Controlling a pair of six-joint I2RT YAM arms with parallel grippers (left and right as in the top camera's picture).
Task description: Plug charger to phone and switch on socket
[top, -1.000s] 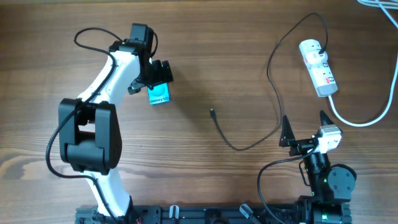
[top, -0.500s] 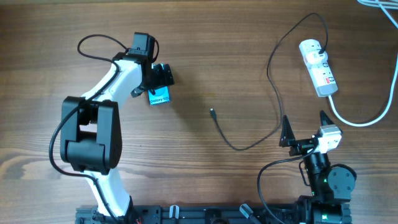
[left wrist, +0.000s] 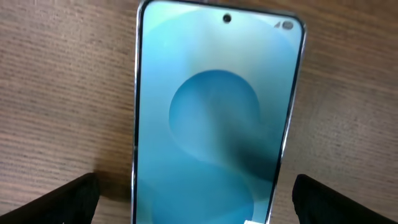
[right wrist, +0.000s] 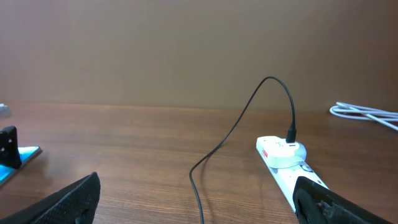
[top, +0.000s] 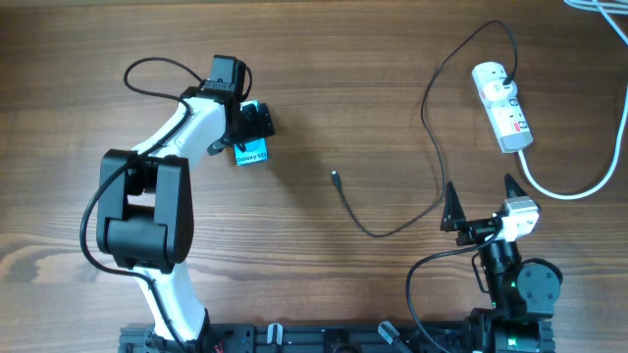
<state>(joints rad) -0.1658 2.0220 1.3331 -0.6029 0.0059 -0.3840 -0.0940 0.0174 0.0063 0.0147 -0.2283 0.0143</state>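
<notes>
Overhead: left tool (top: 255,123) sits over the upper end of the phone (top: 251,154), left of centre on the worktop (top: 324,59). The lower end of the phone, with dark lettering, shows below the tool. Socket (top: 501,120) lies at upper right. The charger (top: 429,98) runs from it, loops down the worktop and ends in a plug tip (top: 335,176) lying loose. The tip is well apart from the phone. Right tool (top: 479,184) is near the front edge, jaws spread.

Left wrist: phone (left wrist: 214,118) fills the view, teal screen up, flat on the wood. Fingertips (left wrist: 68,202) stand either side of it, with wood visible between each one and the phone's rim. Left tool (left wrist: 202,205) is open, gripping nothing.

Right wrist: right tool (right wrist: 199,202) is open and empty. Socket (right wrist: 287,163) is ahead to the right, with the charger (right wrist: 239,118) arching out of it. Phone (right wrist: 22,157) is at the far left edge. A white cord (right wrist: 367,115) is at far right.
</notes>
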